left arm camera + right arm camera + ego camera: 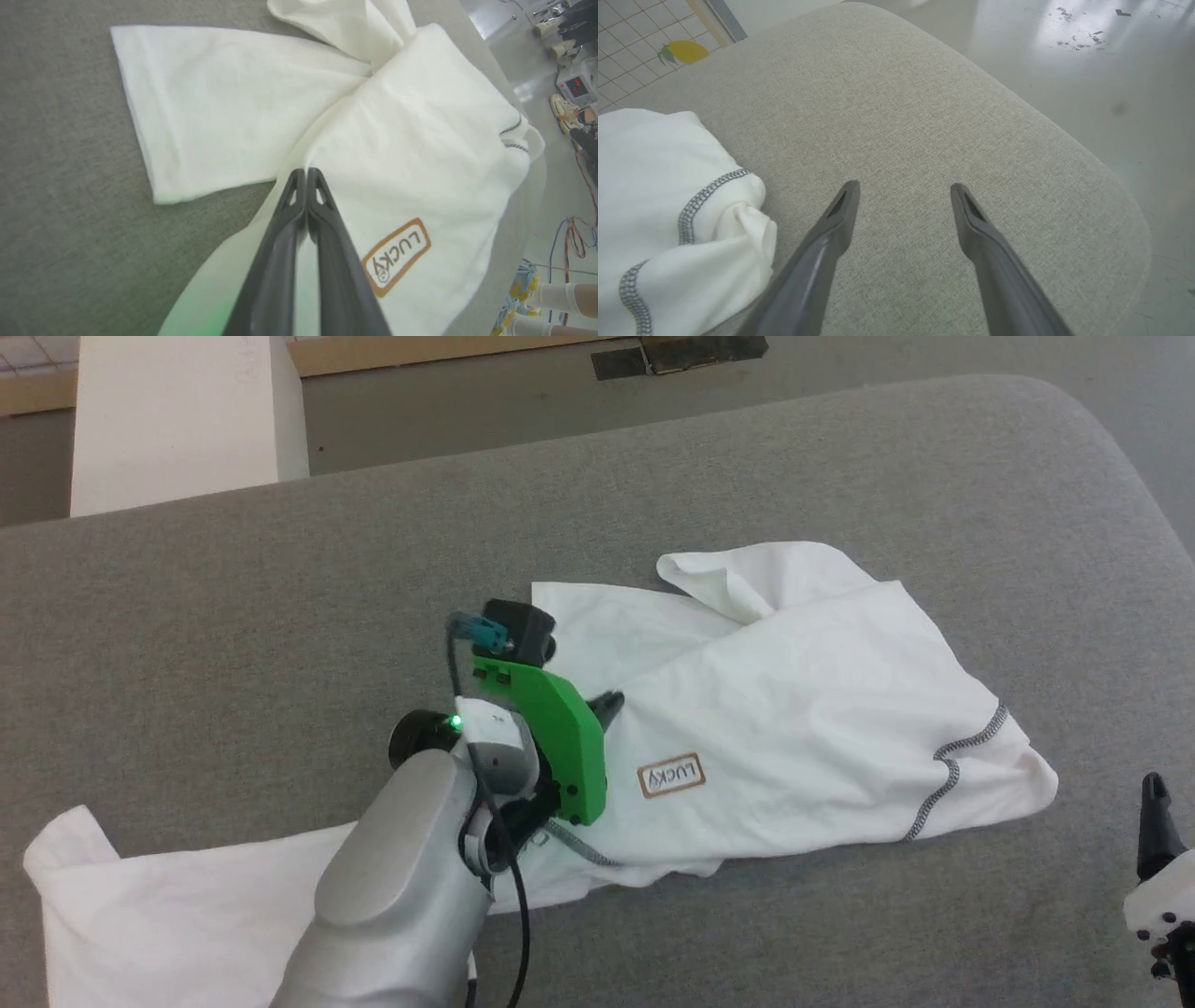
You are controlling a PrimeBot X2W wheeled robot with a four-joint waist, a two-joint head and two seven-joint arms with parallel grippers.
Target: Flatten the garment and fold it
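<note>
Two claws: the left claw (pixel 306 172) pinches the garment (pixel 420 140) just beside its LUCKY patch (pixel 396 257), the right claw (pixel 903 189) hangs spread. Lift gently, drawing that fold flat.

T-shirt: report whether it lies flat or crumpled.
Crumpled, not flat: the T-shirt lies twisted on the grey fabric surface, layers overlapping, one seamed end bunched.

Bright even light, soft shadows; glare on floor (pixel 1064 37); wrist views warped at edges
</note>
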